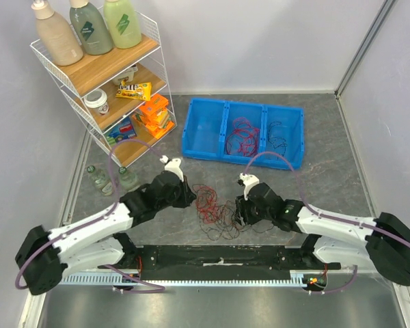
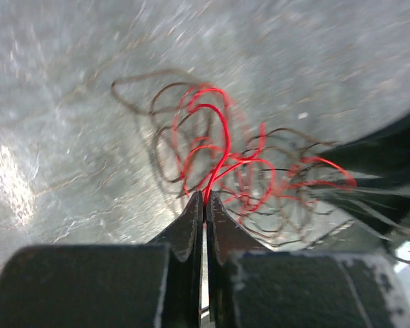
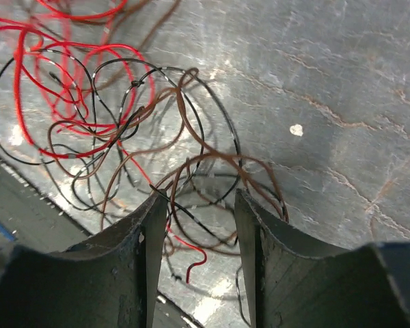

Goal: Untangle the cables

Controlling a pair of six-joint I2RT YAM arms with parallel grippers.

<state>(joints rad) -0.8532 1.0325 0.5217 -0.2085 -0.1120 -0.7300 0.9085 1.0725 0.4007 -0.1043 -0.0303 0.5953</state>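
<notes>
Red, black and brown cables (image 1: 215, 210) lie in a loose tangle on the grey bench (image 1: 328, 184), at 6 o'clock from a blue bin (image 1: 203, 130). Left gripper (image 2: 205, 198), at the tangle's 10 o'clock, has its jaws pinched shut on a red strand. Right gripper (image 3: 195, 201), at 3 o'clock, has jaws apart with strands lying between them.

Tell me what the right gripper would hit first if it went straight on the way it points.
Probably the cables: brown and black loops lie just ahead of the right gripper, jaws open, with the table behind; depth is unclear.
</notes>
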